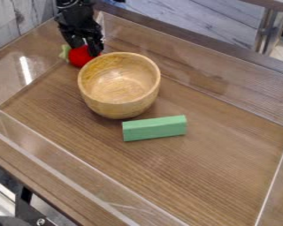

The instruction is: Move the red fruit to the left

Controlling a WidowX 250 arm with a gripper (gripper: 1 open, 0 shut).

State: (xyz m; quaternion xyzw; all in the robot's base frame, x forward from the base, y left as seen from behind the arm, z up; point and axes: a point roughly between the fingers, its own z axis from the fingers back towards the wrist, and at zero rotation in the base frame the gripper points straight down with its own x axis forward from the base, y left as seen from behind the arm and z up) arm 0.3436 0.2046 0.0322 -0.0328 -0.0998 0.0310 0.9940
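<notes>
The red fruit [77,56] is small and round, with a light green leafy part on its left side. It rests on the wooden table at the back left, just behind the left rim of the wooden bowl [119,84]. My black gripper [81,41] hangs right above the fruit with its fingers spread apart. The fingertips reach down around the fruit's sides and do not close on it.
A green rectangular block [155,128] lies in front of the bowl. Clear plastic walls [26,53] border the table on the left, front and right. A metal frame stands at the back right.
</notes>
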